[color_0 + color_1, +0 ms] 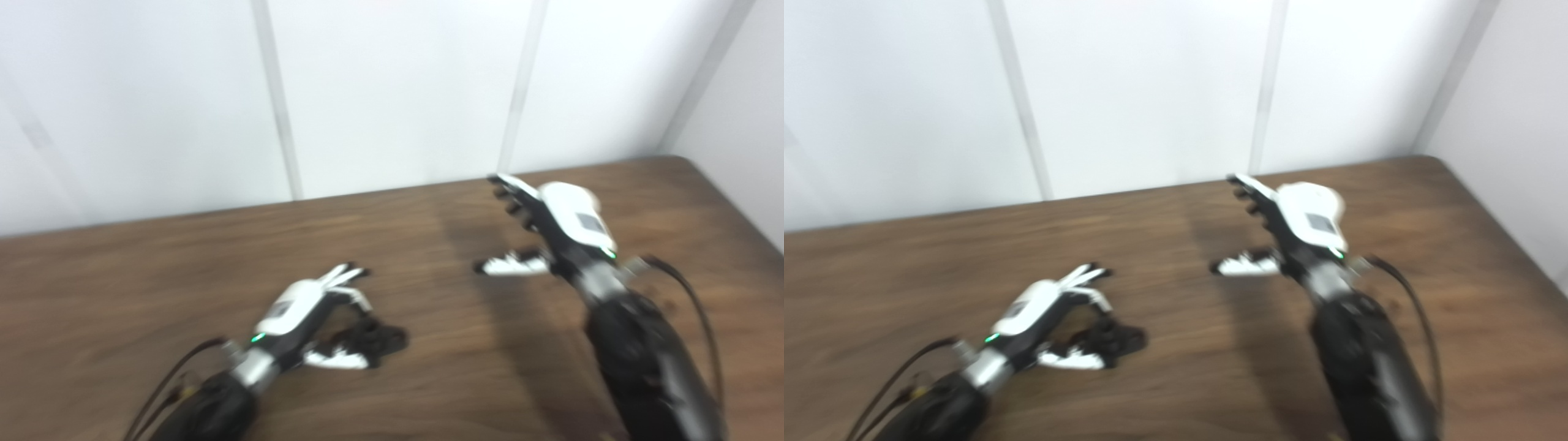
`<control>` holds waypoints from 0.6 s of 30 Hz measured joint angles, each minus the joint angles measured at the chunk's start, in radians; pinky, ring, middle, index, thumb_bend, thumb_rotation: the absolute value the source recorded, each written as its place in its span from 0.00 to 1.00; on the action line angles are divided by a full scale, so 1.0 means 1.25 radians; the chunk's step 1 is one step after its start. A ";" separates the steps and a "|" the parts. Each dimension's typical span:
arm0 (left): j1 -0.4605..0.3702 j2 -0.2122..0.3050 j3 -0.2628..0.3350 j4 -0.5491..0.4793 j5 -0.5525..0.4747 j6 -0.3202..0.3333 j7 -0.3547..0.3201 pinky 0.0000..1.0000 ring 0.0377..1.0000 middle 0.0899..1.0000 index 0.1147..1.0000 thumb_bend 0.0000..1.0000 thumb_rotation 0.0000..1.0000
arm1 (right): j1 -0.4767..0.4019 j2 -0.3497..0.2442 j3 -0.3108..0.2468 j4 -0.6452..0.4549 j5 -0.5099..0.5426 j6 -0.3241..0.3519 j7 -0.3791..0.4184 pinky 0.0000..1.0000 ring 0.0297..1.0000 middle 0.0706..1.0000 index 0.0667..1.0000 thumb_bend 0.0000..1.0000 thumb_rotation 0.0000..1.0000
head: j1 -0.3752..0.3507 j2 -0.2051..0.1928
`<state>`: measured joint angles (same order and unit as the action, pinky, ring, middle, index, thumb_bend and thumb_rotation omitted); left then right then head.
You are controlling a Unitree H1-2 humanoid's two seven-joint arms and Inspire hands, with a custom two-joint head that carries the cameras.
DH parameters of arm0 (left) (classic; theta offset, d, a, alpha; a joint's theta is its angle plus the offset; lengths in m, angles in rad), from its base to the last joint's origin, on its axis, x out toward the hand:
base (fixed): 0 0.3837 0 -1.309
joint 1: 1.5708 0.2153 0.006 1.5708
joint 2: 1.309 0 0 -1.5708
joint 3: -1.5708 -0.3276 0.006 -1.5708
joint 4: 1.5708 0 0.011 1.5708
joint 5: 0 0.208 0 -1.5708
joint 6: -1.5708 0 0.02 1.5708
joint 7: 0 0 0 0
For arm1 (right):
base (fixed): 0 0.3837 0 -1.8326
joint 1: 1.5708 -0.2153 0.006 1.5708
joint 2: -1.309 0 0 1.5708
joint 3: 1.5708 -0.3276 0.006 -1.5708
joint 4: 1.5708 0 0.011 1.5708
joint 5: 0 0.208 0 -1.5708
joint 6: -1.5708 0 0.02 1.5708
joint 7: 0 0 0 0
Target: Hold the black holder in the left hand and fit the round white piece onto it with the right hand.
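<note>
The left hand (309,318) sits low over the brown wooden table (122,294), fingers curled part way around a black holder (373,340) that lies just beyond its palm, between the fingers above and the thumb below. The picture is blurred, so I cannot tell whether the fingers are clamped on the holder or only cupped around it, nor whether the holder is lifted or resting on the wood. The holder looks like a small, dark, lumpy shape with an uneven outline; no finer detail can be made out. Well off to the other side and farther from the robot, the right hand (1286,236) is raised above the table with fingers stretched forward and thumb held out apart from them, holding nothing. The round white piece is not visible anywhere on the table in either view. Behind both hands stands a plain white panelled wall (392,92). The step in hand appears to be securing the holder: doing it well likely means closing thumb and fingers firmly on opposite sides, keeping its mounting face clear and turned toward the right hand, and holding it steady before the white piece is brought in.
</note>
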<state>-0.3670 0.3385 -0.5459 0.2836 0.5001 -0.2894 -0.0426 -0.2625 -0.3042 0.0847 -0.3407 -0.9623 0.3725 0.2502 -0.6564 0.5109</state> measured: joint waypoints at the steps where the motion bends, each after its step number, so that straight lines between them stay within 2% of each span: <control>1: 0.000 0.004 0.002 0.003 -0.006 -0.009 -0.003 0.91 0.96 0.90 0.42 0.52 0.05 | -0.014 0.000 0.014 0.000 -0.051 0.020 0.026 0.60 0.79 0.85 0.89 0.75 0.28 | -0.016 -0.011; 2: -0.002 0.005 0.004 0.012 -0.010 -0.024 -0.003 0.91 0.96 0.90 0.42 0.52 0.05 | -0.025 0.000 0.022 0.000 -0.095 0.035 0.051 0.64 0.82 0.88 0.90 0.77 0.30 | -0.043 -0.028; 3: -0.003 0.006 0.006 0.019 -0.014 -0.037 -0.004 0.93 0.97 0.90 0.42 0.52 0.05 | -0.037 -0.002 0.030 0.000 -0.149 0.048 0.084 0.68 0.84 0.90 0.91 0.78 0.31 | -0.043 -0.028; 4: -0.003 0.007 0.007 0.021 -0.017 -0.043 -0.006 0.93 0.97 0.91 0.42 0.52 0.05 | -0.047 -0.004 0.032 0.000 -0.196 0.054 0.120 0.70 0.86 0.92 0.91 0.80 0.33 | -0.063 -0.043; 7: -0.002 0.013 0.009 0.030 -0.022 -0.065 -0.014 0.90 0.96 0.90 0.42 0.52 0.05 | -0.088 -0.006 0.021 0.005 -0.337 0.067 0.243 0.71 0.88 0.95 0.90 0.87 0.33 | -0.085 -0.060; 9: -0.006 0.015 0.013 0.046 -0.023 -0.088 -0.014 0.89 0.96 0.90 0.42 0.52 0.05 | -0.111 -0.013 0.012 0.015 -0.386 0.070 0.281 0.75 0.89 0.96 0.89 0.88 0.33 | -0.092 -0.068; 14: -0.014 0.016 0.019 0.085 -0.025 -0.145 -0.005 0.86 0.96 0.90 0.42 0.52 0.06 | -0.153 -0.050 -0.003 0.083 -0.417 0.064 0.317 0.85 0.92 0.97 0.89 0.85 0.40 | -0.106 -0.081; 18: -0.017 0.018 0.022 0.094 -0.026 -0.153 -0.006 0.90 0.96 0.90 0.42 0.52 0.06 | -0.173 -0.074 -0.006 0.146 -0.416 0.058 0.329 0.84 0.92 0.95 0.87 0.90 0.44 | -0.109 -0.082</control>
<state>-0.3884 0.3605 -0.5180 0.4015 0.4680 -0.4810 -0.0498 -0.4794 -0.3963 0.0774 -0.1587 -1.4827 0.4443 0.6612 -0.7931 0.4080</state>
